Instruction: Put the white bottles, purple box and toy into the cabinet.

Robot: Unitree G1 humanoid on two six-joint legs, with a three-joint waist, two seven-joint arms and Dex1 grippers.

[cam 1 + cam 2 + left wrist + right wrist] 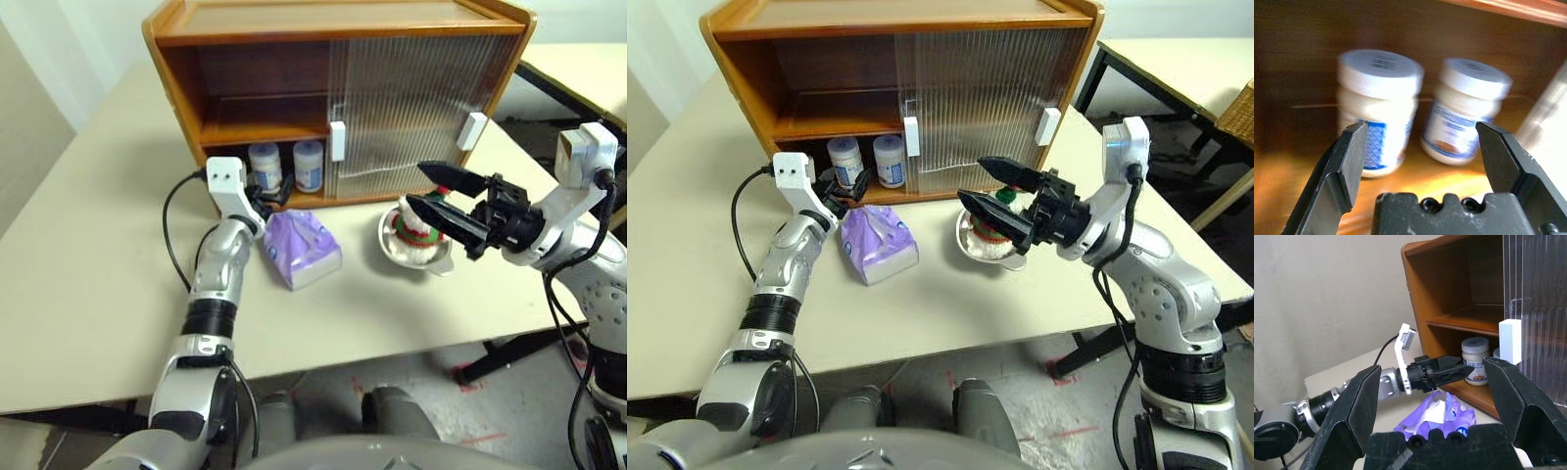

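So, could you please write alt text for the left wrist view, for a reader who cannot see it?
Two squat white plastic jars with wide white lids and blue-printed labels stand side by side on the bottom shelf of an orange-brown wooden cabinet. In front of them, the left gripper is open with its two black fingers spread and holding nothing.

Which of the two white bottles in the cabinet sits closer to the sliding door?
The bottle on the robot's right, next to the door's white handle. The other bottle stands beside it, farther toward the cabinet's open side.
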